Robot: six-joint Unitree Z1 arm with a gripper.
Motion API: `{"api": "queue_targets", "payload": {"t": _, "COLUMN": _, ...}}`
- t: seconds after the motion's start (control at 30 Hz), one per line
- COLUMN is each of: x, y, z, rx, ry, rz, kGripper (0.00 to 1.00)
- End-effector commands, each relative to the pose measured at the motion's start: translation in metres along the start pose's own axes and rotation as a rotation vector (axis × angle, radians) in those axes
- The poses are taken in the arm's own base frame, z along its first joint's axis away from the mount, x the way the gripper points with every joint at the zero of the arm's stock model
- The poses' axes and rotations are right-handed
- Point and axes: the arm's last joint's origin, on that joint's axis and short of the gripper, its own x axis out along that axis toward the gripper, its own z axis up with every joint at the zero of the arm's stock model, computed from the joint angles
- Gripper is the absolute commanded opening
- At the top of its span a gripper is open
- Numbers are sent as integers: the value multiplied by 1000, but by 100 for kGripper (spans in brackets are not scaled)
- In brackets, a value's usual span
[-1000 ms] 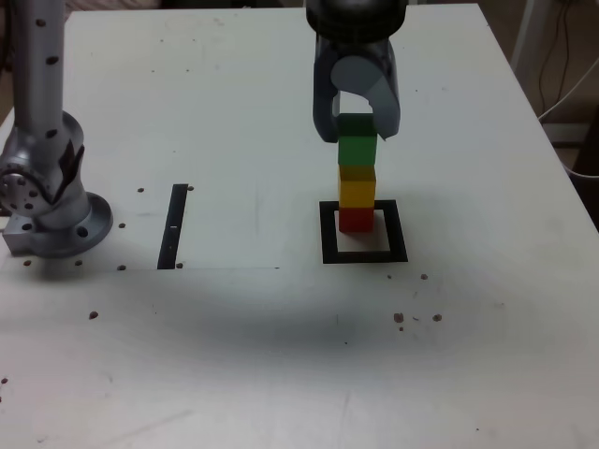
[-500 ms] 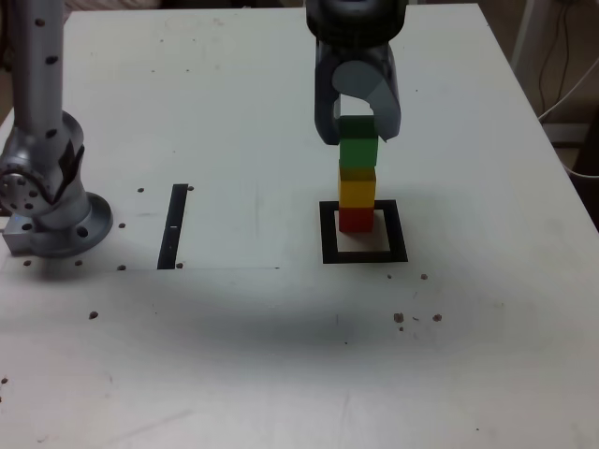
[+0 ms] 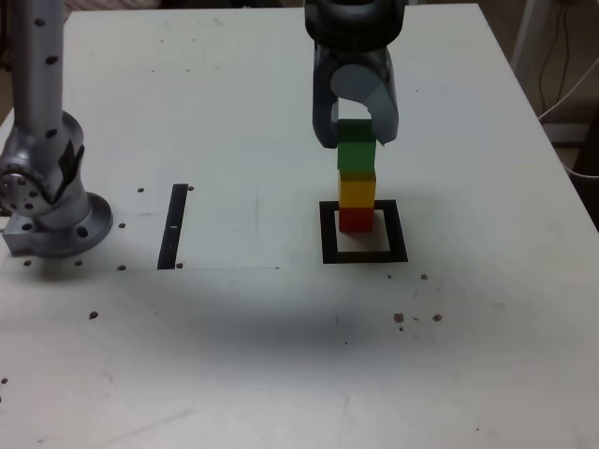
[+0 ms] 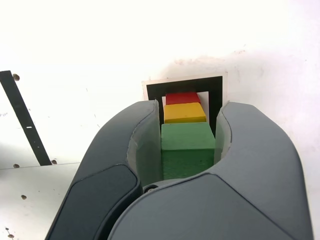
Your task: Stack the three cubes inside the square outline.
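Note:
Three cubes stand in one column inside the square outline (image 3: 329, 234) (image 4: 215, 95). The red cube (image 3: 356, 220) (image 4: 182, 97) is at the bottom, the yellow cube (image 3: 357, 192) (image 4: 184, 113) rests on it, and the green cube (image 3: 357, 157) (image 4: 187, 145) is on top. My gripper (image 3: 356, 140) (image 4: 190, 107) comes down from above and is shut on the green cube, one finger pressed against each side. The green cube's underside is still a little above the yellow cube.
The arm's grey base (image 3: 47, 187) stands at the exterior view's left. A narrow black strip (image 3: 174, 224) (image 4: 22, 117) lies between the base and the outline. Small dark specks dot the white table (image 3: 281, 355). Cables hang past the table's right edge.
The gripper has sunk a little with the green cube, narrowing the small gap above the yellow cube. The yellow and red cubes have not moved.

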Motion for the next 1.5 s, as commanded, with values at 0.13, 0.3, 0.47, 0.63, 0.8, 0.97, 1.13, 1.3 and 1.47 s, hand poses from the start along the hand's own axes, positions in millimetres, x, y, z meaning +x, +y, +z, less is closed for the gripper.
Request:
{"api": "queue_targets", "payload": {"t": 0.13, "x": 3, "y": -1, "z": 2, "rx": -2, "ry": 5, "rz": -7, "kGripper": 12}}
{"api": "queue_targets", "payload": {"t": 0.3, "x": 5, "y": -1, "z": 2, "rx": -2, "ry": 6, "rz": -9, "kGripper": 12}}
{"api": "queue_targets", "payload": {"t": 0.47, "x": 6, "y": -1, "z": 2, "rx": -2, "ry": 8, "rz": -9, "kGripper": 12}}
{"api": "queue_targets", "payload": {"t": 0.63, "x": 7, "y": -1, "z": 3, "rx": -2, "ry": 12, "rz": -11, "kGripper": 12}}
{"api": "queue_targets", "payload": {"t": 0.8, "x": 10, "y": -1, "z": 3, "rx": -4, "ry": 11, "rz": -17, "kGripper": 12}}
{"api": "queue_targets", "payload": {"t": 0.97, "x": 11, "y": -2, "z": 4, "rx": -5, "ry": 8, "rz": -22, "kGripper": 12}}
{"api": "queue_targets", "payload": {"t": 1.13, "x": 11, "y": -1, "z": 3, "rx": -5, "ry": 12, "rz": -21, "kGripper": 12}}
{"api": "queue_targets", "payload": {"t": 1.3, "x": 12, "y": -1, "z": 3, "rx": -6, "ry": 12, "rz": -19, "kGripper": 12}}
{"api": "queue_targets", "payload": {"t": 1.47, "x": 13, "y": -1, "z": 3, "rx": -6, "ry": 10, "rz": -17, "kGripper": 13}}
